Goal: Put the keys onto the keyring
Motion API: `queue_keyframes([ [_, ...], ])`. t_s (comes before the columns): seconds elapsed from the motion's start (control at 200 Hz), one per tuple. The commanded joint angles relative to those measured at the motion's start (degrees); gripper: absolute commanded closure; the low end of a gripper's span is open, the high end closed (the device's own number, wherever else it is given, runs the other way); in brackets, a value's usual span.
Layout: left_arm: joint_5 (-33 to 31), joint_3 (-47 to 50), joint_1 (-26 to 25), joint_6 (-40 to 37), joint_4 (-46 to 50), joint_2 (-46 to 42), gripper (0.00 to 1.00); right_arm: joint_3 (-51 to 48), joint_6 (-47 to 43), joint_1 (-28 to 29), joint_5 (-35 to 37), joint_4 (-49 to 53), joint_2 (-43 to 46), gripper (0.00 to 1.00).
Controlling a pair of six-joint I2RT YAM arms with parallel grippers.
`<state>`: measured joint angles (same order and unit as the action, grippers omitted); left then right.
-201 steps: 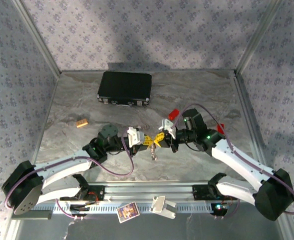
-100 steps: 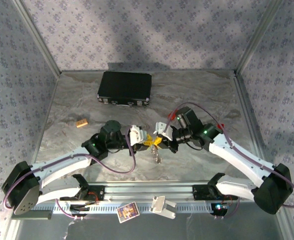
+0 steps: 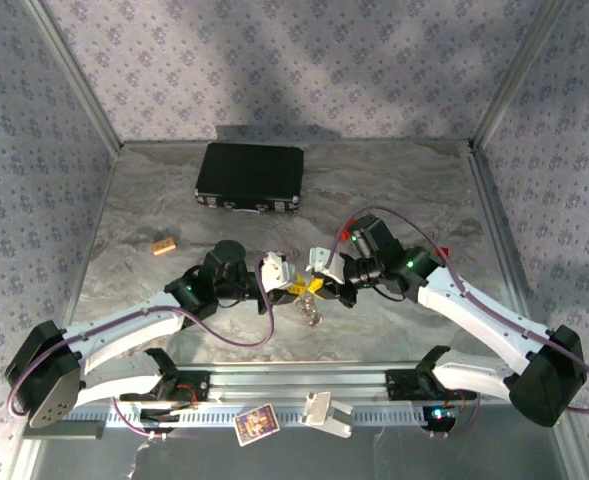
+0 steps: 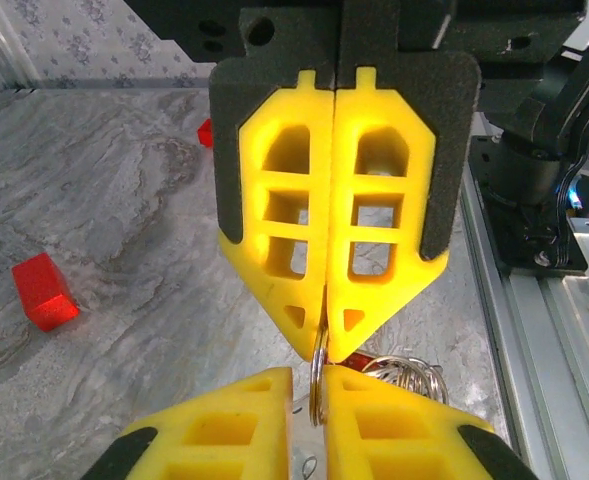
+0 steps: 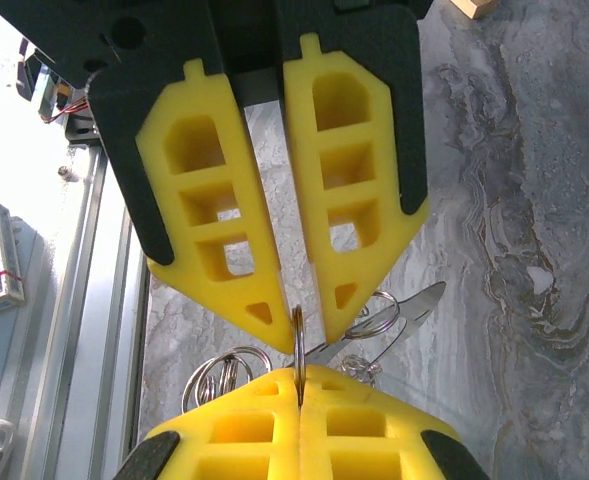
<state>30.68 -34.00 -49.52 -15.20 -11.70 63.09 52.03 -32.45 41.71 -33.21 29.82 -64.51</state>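
Observation:
My two grippers meet tip to tip over the middle of the table. In the right wrist view my right gripper is shut on a thin silver ring of the keyring. My left gripper faces it with a narrow gap, the ring standing between its fingers. The left wrist view shows the same: left gripper slightly open round the ring, right gripper shut. More silver rings and a silver key blade hang below. A red key head peeks out behind. From above, the cluster dangles under both grippers.
A black case lies at the back of the table. A small tan block sits at the left. A red block lies on the marble beyond the right arm. A card and a white piece rest by the front rail.
Both arms have hardly moved, and both grippers still meet at the same place. The hanging cluster has stayed between them.

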Motion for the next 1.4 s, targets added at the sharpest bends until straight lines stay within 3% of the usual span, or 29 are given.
queue_keyframes([
  [0.0,1.57,-1.86,-0.14,-0.89,-0.03,0.10,0.85,2.33,-0.33,0.60,-0.08,0.04,0.17,1.00],
  [0.22,1.67,-1.27,-0.10,-0.62,-1.61,-0.73,0.95,1.71,0.64,0.60,-0.75,-1.29,0.53,1.00],
  [0.295,1.66,-0.36,-0.13,0.05,-3.26,-1.50,0.99,-0.58,2.84,-1.20,-2.52,-4.14,2.30,0.81],
  [0.4,1.67,1.80,-0.14,2.20,-7.71,-2.22,1.00,-4.02,6.24,-4.90,-6.52,-8.17,5.00,0.75],
  [0.62,1.19,6.27,-0.20,7.55,-19.78,-0.78,1.00,-7.48,9.42,-6.45,-8.27,-8.64,6.22,0.72],
  [0.845,-0.46,6.22,-0.23,5.23,-18.60,-1.11,1.00,-7.87,13.24,-7.29,-10.03,-10.09,5.98,0.68],
  [1.019,-2.50,6.74,-0.19,4.20,-19.34,-0.98,1.00,-7.82,29.86,-7.70,-4.15,-16.69,7.23,0.66],
  [1.134,-3.07,7.36,-0.17,4.38,-20.86,-1.22,1.00,-7.47,39.02,-7.99,-2.08,-15.76,7.88,0.68],
  [1.394,-3.42,7.83,-0.29,4.54,-23.05,-0.91,1.00,-10.44,49.18,-7.24,-4.31,-14.69,10.24,0.64],
])
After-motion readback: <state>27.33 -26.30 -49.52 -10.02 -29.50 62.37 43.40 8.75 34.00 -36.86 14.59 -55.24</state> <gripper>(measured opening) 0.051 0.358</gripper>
